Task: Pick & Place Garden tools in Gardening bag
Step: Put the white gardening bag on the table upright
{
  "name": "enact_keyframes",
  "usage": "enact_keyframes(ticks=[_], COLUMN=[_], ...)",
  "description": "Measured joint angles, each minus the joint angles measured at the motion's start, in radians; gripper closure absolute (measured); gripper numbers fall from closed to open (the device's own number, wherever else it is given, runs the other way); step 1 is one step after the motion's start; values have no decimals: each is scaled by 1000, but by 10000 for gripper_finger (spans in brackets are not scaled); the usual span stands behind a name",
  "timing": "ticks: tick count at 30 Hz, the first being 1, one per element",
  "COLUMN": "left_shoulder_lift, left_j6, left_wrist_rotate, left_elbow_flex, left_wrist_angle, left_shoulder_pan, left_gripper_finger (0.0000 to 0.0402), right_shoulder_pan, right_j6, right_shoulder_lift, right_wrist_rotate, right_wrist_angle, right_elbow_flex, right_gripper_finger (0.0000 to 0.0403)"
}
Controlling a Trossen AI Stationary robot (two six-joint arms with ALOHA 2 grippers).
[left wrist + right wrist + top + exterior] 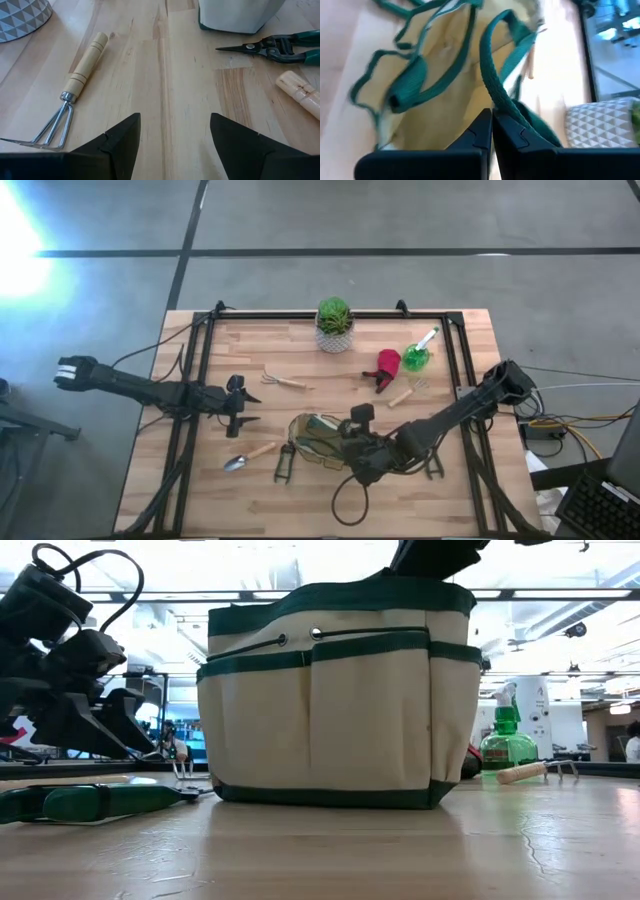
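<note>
The beige gardening bag (316, 436) with green trim stands upright on its base (330, 795) at the table's middle front. My right gripper (492, 125) is shut and hovers over the bag's open mouth, beside a green handle strap (492, 75). My left gripper (175, 135) stands open above bare wood at the left. A wooden-handled rake (75, 90), a trowel (250, 455) and green-handled shears (275, 47) lie flat near it. A red item (388, 364), a green spray bottle (417, 356) and a small fork (408, 392) are at the back right. My right gripper points slanting down into the bag's mouth, with nothing seen between its shut fingers. The green handle strap (512, 107) runs past the outer side of one fingertip. I cannot tell whether the finger touches it.
A potted plant (334, 326) in a white pot stands at the far middle. A black frame (300, 315) runs round the table's edges. Cables (345, 505) loop near the front edge. Bare wood lies between the left gripper and the bag.
</note>
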Motion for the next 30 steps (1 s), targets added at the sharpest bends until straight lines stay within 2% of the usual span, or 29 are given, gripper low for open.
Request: enact_keyframes(ticks=[16, 23, 27, 30], left_shoulder_lift=[0, 0, 0, 0], left_j6=[0, 0, 0, 0], left_wrist_rotate=[0, 0, 0, 0], left_elbow_flex=[0, 0, 0, 0], left_wrist_angle=[0, 0, 0, 0], left_shoulder_pan=[0, 0, 0, 0], left_gripper_finger=[161, 161, 161, 161], right_shoulder_pan=[-78, -157, -212, -232], right_j6=[22, 118, 163, 148], right_shoulder_lift=[-4, -22, -57, -79], right_wrist_rotate=[61, -88, -246, -322], right_wrist_angle=[-1, -63, -80, -44], right_elbow_flex=[19, 19, 19, 19], right_gripper_finger=[395, 395, 395, 395])
